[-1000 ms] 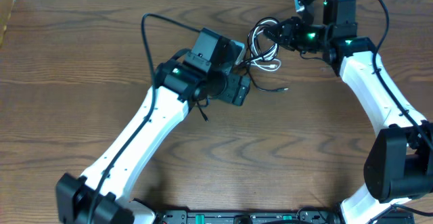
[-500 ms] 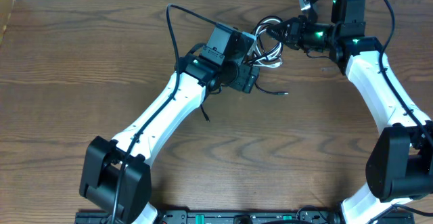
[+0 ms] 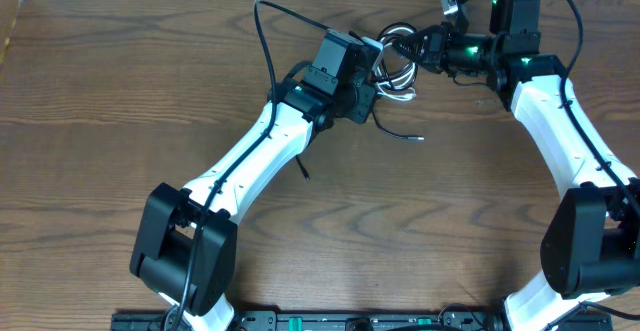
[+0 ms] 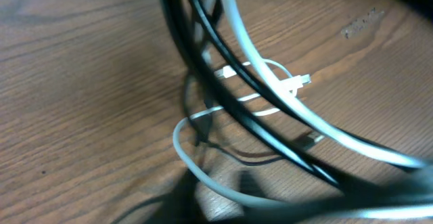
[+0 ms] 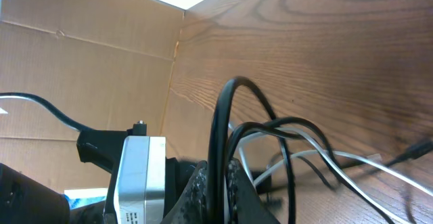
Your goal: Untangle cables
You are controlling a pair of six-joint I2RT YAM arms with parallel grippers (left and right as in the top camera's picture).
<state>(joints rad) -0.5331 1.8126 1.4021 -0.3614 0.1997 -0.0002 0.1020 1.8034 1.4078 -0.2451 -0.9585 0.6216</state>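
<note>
Right wrist, jaws nearly closed, pinching black cable (image 5: 215, 143)

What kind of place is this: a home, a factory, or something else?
Probably a robotics lab or test bench: a white left arm and right arm work at one wooden table, cardboard panels stand at its edge, and tangled cables sit between the arms.

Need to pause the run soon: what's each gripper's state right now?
Left gripper: cannot be told; its tip is hidden among the cables.
Right gripper: closed on a black cable.
</note>
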